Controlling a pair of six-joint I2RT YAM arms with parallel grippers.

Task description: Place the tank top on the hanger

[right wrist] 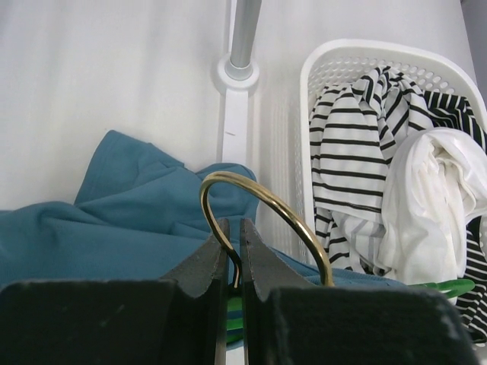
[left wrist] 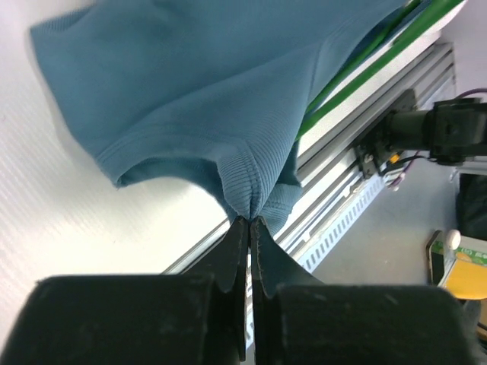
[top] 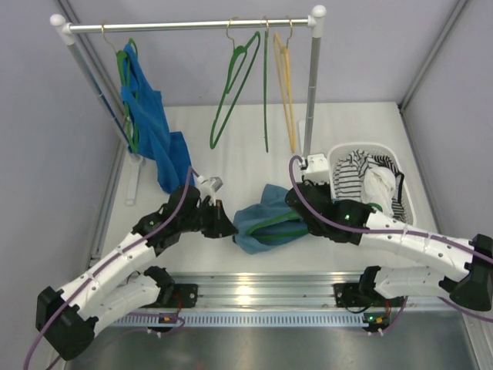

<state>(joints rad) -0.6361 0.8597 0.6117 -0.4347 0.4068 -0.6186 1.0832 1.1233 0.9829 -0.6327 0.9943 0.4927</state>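
Note:
The teal-blue tank top (top: 262,220) hangs bunched above the table between both arms, with a dark-green hanger (top: 276,233) running through it. My left gripper (top: 231,228) is shut on the top's ribbed hem (left wrist: 247,190) at its left edge. My right gripper (top: 296,202) is shut on the hanger's brass hook (right wrist: 262,209), which arches over its fingertips (right wrist: 214,247). The green hanger bars (left wrist: 365,65) show under the cloth in the left wrist view. The tank top (right wrist: 114,220) fills the lower left of the right wrist view.
A white basket (top: 404,181) with striped black-and-white cloth (right wrist: 358,144) and a white garment stands at the right. A rail (top: 189,25) at the back carries a royal-blue garment (top: 150,123), green hangers (top: 235,85) and a yellow hanger (top: 286,85). The rail's post (top: 312,92) stands behind my right gripper.

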